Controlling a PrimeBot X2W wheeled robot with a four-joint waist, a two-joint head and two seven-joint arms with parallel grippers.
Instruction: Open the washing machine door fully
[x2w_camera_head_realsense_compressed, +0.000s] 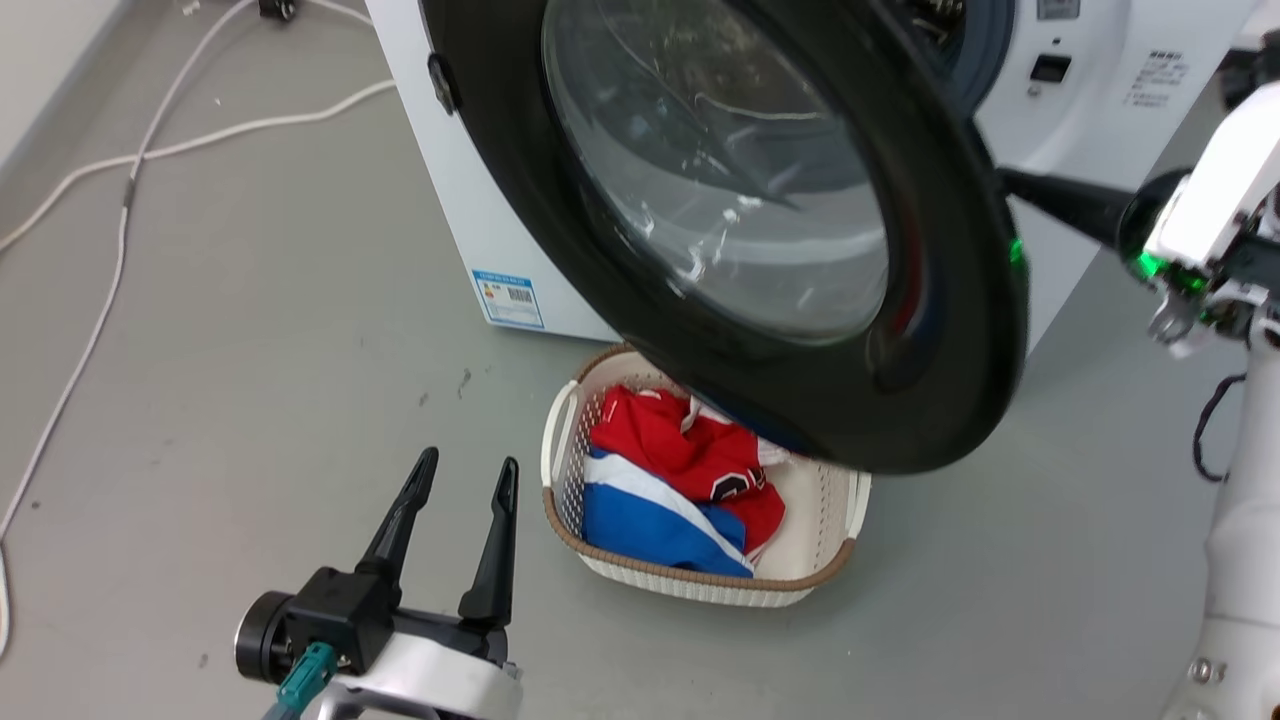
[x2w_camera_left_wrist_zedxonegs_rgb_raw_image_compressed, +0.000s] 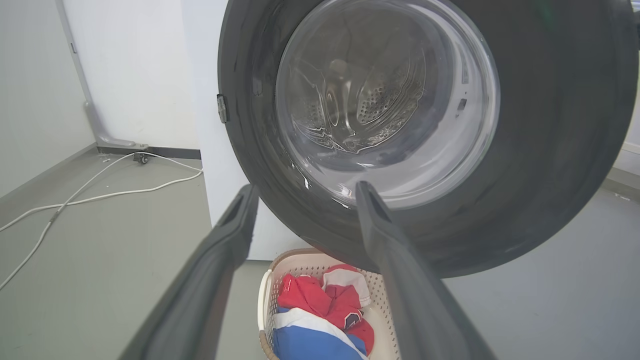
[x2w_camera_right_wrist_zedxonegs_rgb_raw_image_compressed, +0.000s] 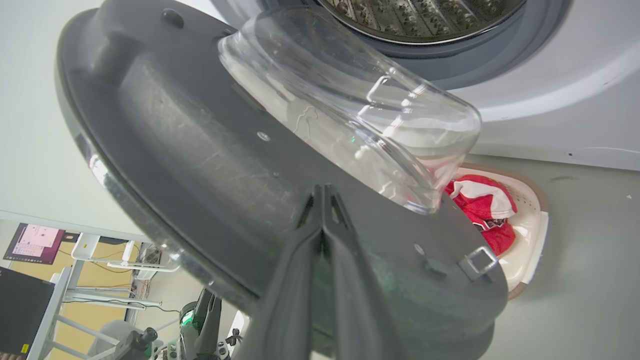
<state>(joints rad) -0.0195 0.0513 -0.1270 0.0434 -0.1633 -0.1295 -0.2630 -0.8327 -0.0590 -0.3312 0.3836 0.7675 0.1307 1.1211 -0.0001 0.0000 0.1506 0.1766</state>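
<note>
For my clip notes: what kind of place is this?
Probably a lab or test room staged for laundry: a washing machine and laundry basket on bare grey floor, loose white cables, a lit monitor beyond.

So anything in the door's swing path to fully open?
The laundry basket sits on the floor under the washing machine door, apparently lower than its rim. The open left gripper faces the door's outer side and may lie in its arc.
</note>
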